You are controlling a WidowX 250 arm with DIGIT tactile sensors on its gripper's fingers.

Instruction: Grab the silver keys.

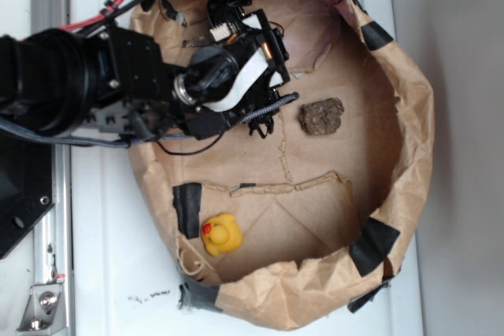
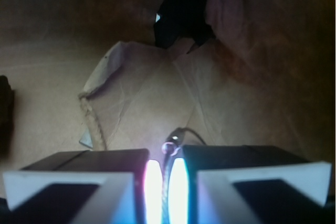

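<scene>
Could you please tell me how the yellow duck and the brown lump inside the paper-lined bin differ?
The yellow duck is bright, smooth and glossy with a red beak; the brown lump is dull, rough and irregular. The yellow duck sits near a black tape patch, well away from the gripper, while the brown lump lies close beside the gripper. Both rest on the brown paper and look similar in size.

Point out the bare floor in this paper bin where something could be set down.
Widest bare patch: lower middle of the bin, right of the duck, below the torn fold. Another lies right of the rock, toward the wall. Upper left is crowded: the gripper hangs there, fingers nearly shut on a thin wire loop.
</scene>
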